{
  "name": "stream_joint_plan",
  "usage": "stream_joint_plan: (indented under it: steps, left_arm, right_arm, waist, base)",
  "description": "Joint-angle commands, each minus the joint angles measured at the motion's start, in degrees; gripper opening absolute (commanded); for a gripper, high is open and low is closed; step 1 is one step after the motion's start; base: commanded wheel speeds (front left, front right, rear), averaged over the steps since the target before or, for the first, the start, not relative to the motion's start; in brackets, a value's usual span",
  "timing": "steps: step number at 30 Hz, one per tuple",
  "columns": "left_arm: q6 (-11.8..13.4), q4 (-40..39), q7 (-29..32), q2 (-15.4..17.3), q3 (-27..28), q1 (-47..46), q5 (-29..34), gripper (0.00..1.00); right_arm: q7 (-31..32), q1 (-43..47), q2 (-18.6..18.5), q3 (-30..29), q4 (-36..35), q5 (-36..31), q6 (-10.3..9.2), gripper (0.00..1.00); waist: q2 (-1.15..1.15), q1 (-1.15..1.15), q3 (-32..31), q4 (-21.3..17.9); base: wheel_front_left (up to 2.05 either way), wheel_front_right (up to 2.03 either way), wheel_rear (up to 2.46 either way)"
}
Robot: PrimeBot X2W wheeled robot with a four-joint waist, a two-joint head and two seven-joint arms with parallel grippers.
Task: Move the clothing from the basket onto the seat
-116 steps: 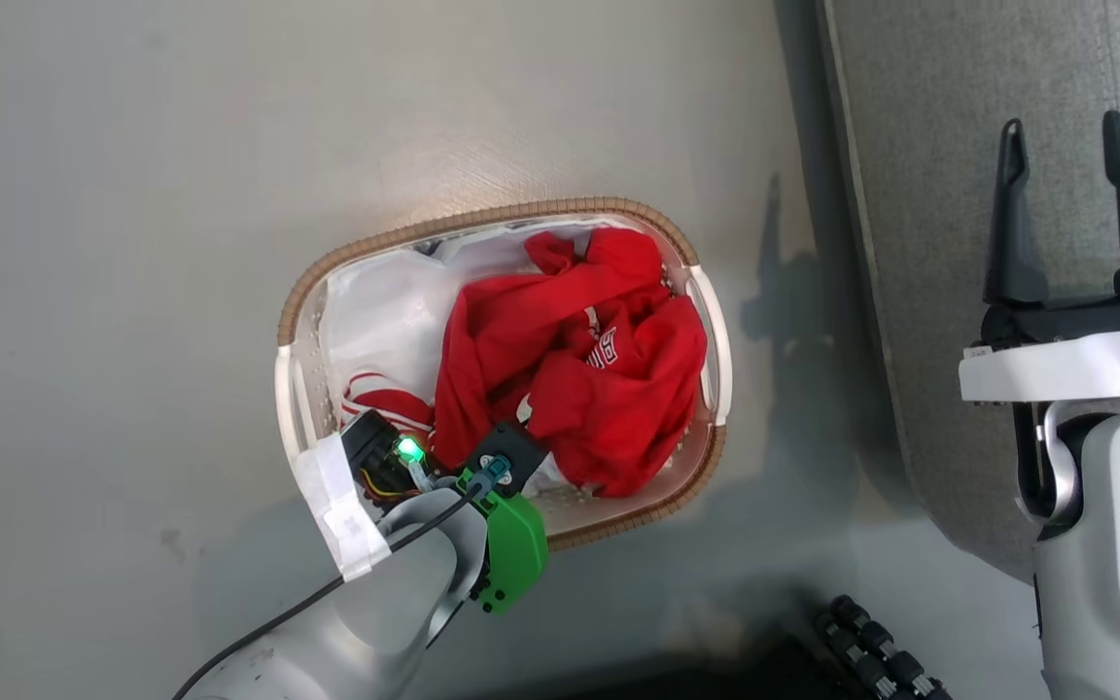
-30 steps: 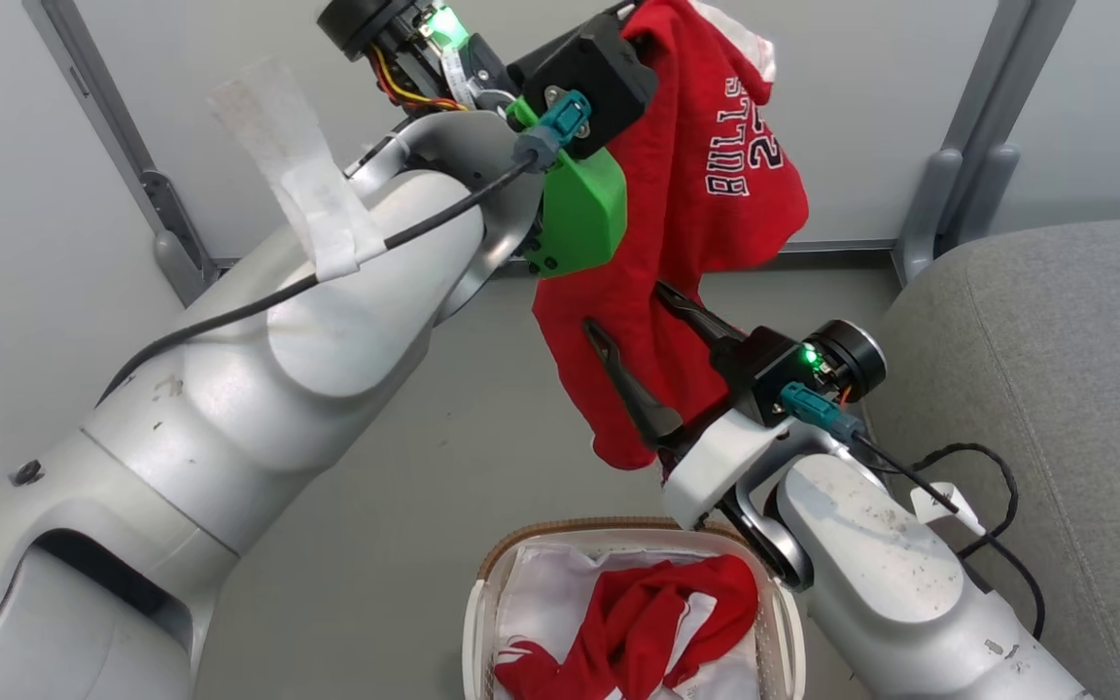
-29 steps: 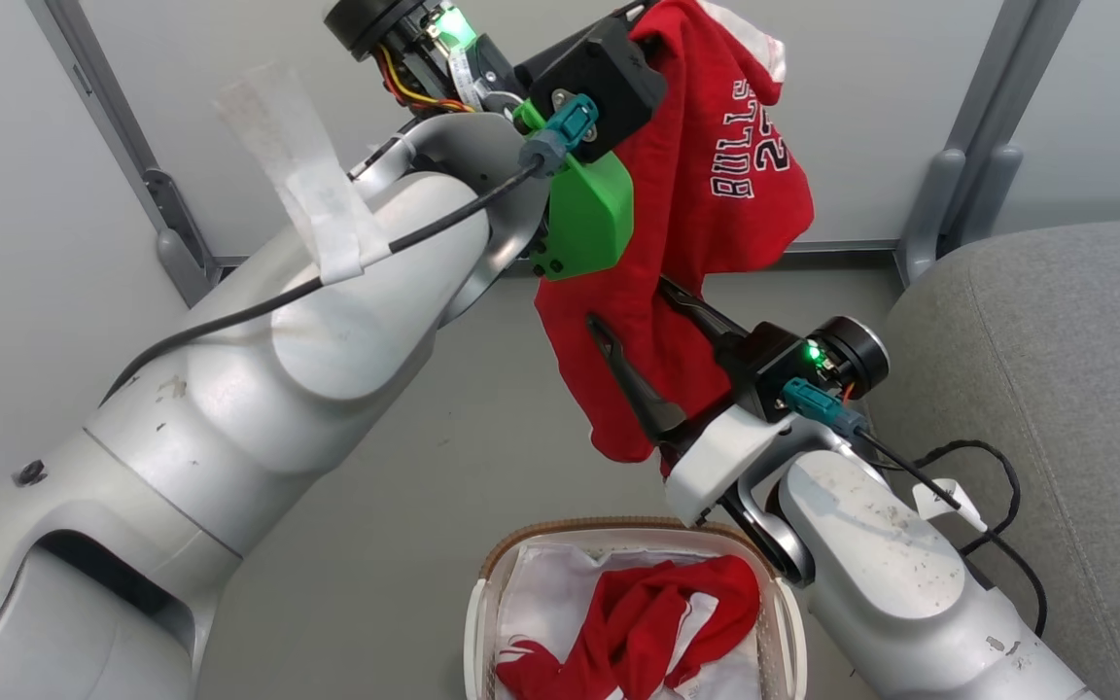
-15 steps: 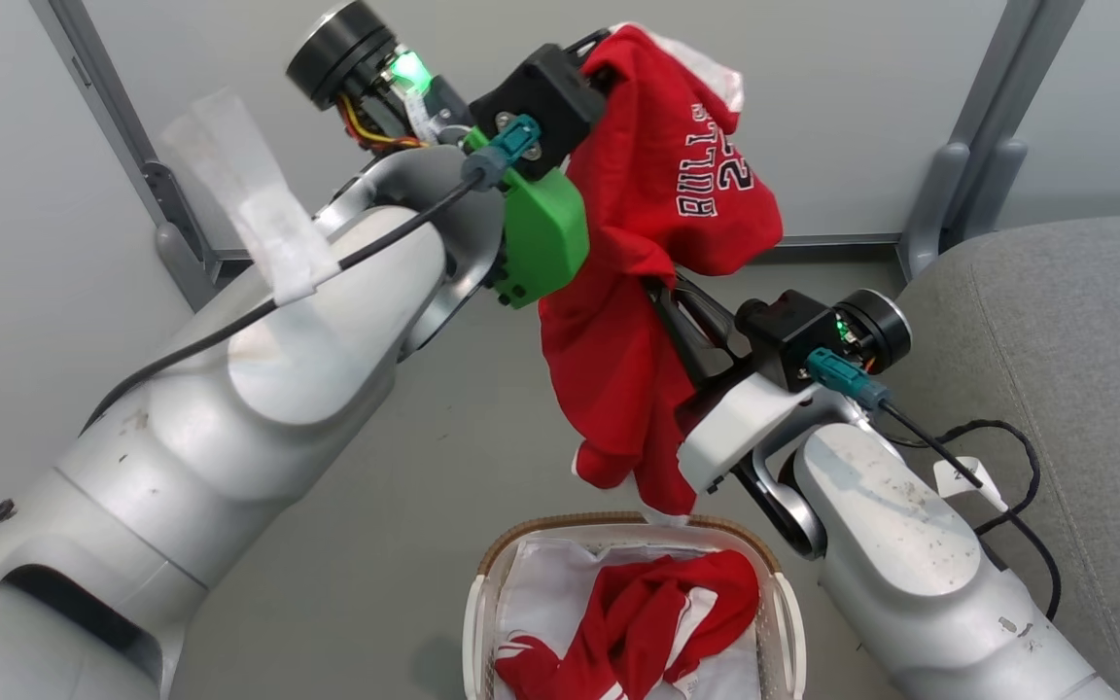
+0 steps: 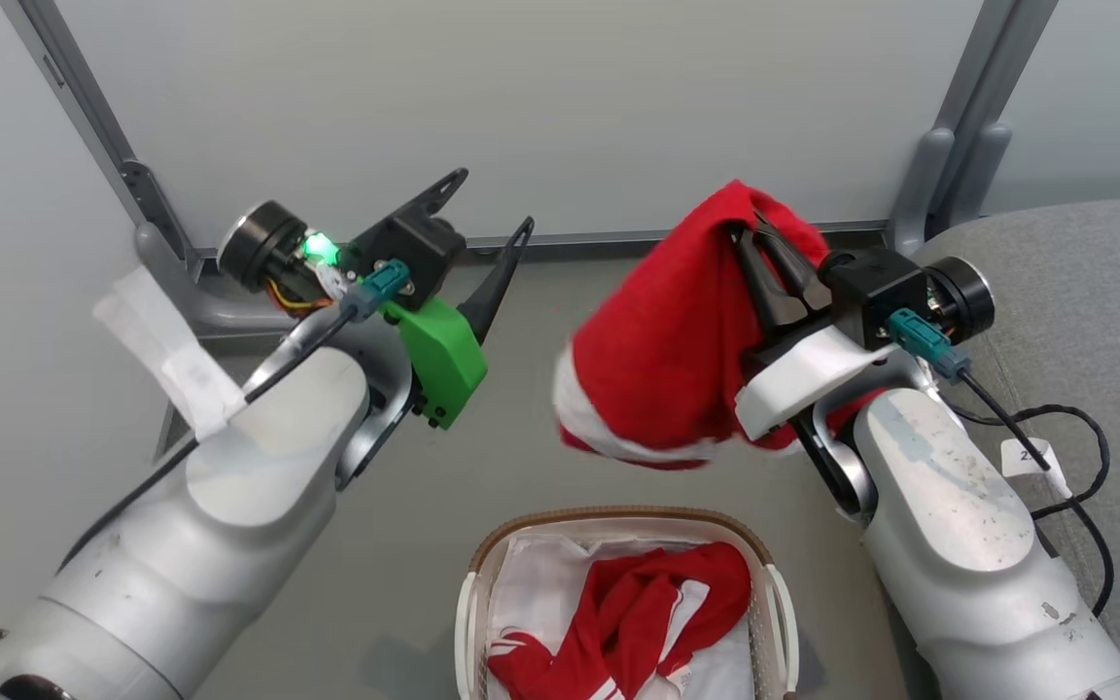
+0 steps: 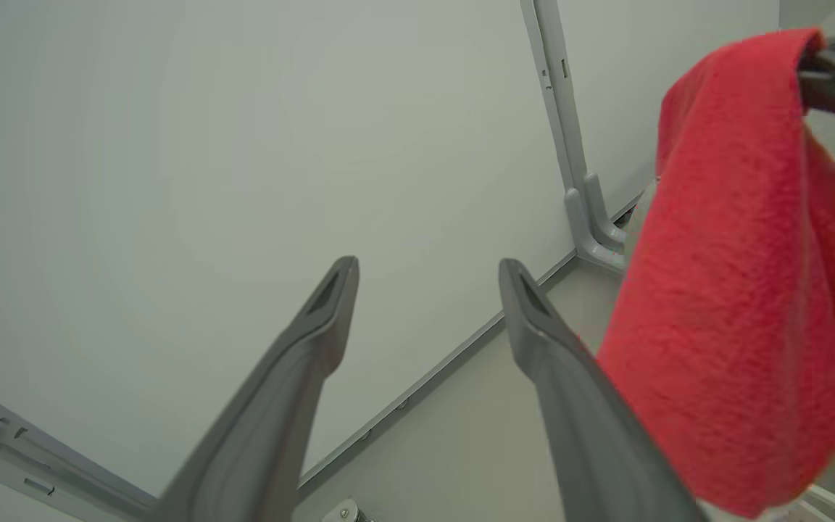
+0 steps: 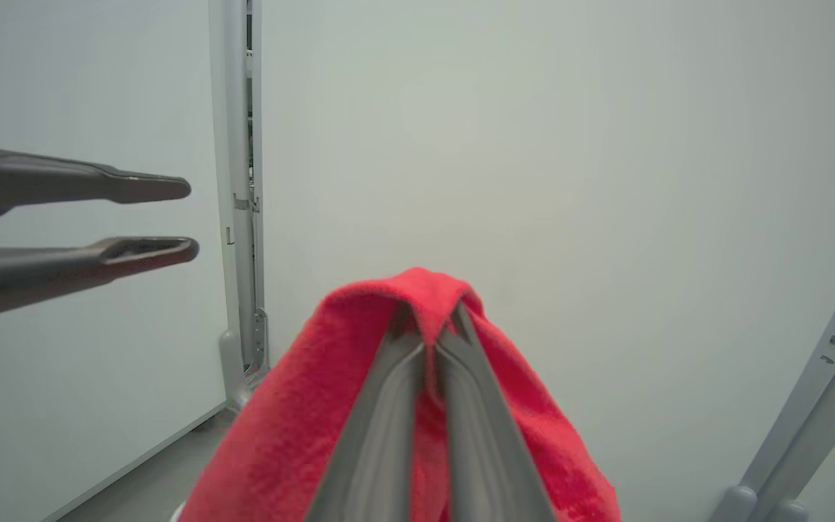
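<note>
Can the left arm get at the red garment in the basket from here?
Probably yes: the left tool is open, empty, with nothing between it and the garment in the basket.

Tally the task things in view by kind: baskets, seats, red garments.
Baskets: 1, the basket on the floor.
Seats: 1, the seat.
Red garments: 2, the hanging garment pinched in the right tool, and the second garment lying in the basket.
Total: 4
</note>
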Motion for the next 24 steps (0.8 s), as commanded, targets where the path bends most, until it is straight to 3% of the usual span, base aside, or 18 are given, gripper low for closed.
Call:
stream_joint_plan:
  steps: [1, 16, 24]
  left_arm:
    - [0.5, 0.4, -1.4, 0.1, 0.4, 2.2, -0.8, 1.0]
    - [0.3, -0.7, -7.5, -0.2, 0.9, 14.5, -3.6, 1.0]
    - [1.2, -2.7, -7.9, -0.1, 3.3, 18.8, -3.6, 1.0]
  right_arm:
    - [-0.1, 1.0, -0.2, -0.9, -0.3, -0.7, -0.06, 0.0]
    - [-0.1, 3.0, -0.2, -7.0, -1.7, -6.0, -0.06, 0.0]
    - [-0.1, 3.4, -0.2, -9.1, -2.5, -8.4, -0.06, 0.0]
  waist:
    - [0.68, 0.0, 0.0, -0.1]
    - [0.68, 0.0, 0.9, -1.5]
    - [0.68, 0.0, 1.8, -5.3]
  base:
    - [0.0, 0.0, 0.0]
    - [0.0, 0.0, 0.0]
    - [0.0, 0.0, 0.0]
